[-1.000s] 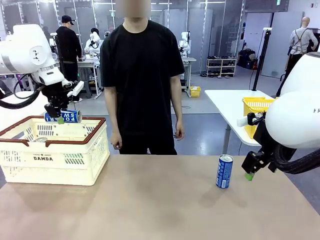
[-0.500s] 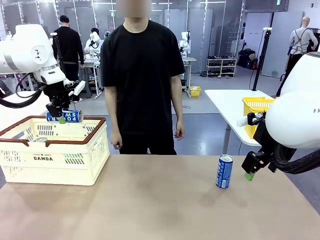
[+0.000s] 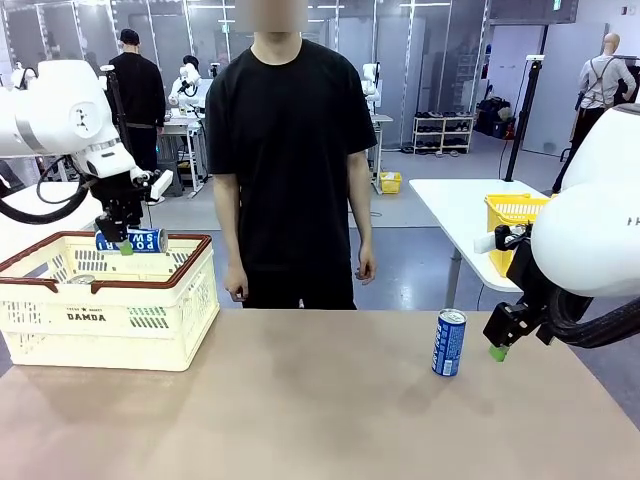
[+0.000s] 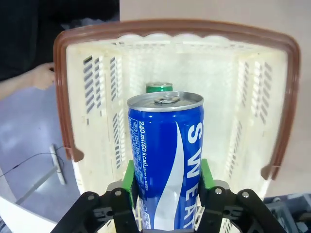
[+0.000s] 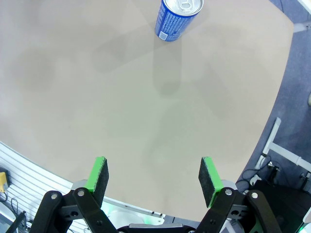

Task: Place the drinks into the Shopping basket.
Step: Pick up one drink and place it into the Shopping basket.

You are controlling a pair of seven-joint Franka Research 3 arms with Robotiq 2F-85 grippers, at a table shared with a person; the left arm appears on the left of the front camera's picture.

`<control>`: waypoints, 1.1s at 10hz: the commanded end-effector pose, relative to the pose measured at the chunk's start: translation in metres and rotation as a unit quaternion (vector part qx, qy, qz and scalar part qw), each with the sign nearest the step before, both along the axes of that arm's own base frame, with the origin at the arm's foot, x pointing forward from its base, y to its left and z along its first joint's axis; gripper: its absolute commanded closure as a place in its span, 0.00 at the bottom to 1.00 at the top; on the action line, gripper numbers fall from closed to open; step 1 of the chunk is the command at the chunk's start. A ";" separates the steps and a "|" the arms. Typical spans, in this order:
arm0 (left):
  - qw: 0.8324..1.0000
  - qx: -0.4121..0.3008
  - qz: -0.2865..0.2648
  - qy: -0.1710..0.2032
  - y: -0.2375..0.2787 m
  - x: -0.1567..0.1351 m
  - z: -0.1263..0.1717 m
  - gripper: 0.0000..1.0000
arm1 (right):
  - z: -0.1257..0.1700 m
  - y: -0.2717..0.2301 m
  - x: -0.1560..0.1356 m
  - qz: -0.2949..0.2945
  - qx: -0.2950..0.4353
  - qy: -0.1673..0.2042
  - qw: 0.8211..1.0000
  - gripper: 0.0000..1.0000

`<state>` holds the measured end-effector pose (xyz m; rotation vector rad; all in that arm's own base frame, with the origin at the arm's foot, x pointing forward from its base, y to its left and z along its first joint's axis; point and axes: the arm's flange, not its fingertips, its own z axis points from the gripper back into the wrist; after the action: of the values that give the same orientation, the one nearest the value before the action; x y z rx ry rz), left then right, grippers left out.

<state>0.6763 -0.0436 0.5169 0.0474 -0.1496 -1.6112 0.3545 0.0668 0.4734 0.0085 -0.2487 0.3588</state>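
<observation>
Left wrist view: your left fingers (image 4: 129, 177) clamp a blue can (image 4: 165, 155); released, it could strike the green can (image 4: 159, 87) beyond them in the basket (image 4: 59, 97).

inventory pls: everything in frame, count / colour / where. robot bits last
held can: 1, blue with white print, sideways over the basket, in the left gripper
standing can: 1, blue, silver top, upright on the table, right side, near the right gripper
green can: 1, green, inside the basket
basket: 1, cream with brown rim, table's left end
table: 1, tan, foreground
side table: 1, white, behind on the right
yellow basket: 1, yellow, on the side table
person: 1, black shirt, standing at the far edge, hands down
left gripper: 1, black with green pads, shut on the held can
right gripper: 1, black with green pads, open, empty, above the table
</observation>
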 end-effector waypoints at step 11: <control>0.991 -0.030 0.030 0.128 0.030 0.051 -0.141 0.43 | 0.000 0.000 0.000 0.003 0.002 0.002 1.000 0.07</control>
<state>0.7214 -0.0122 0.3708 -0.1550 0.0099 -1.5595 0.3545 0.0668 0.4735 0.0085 -0.2487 0.3588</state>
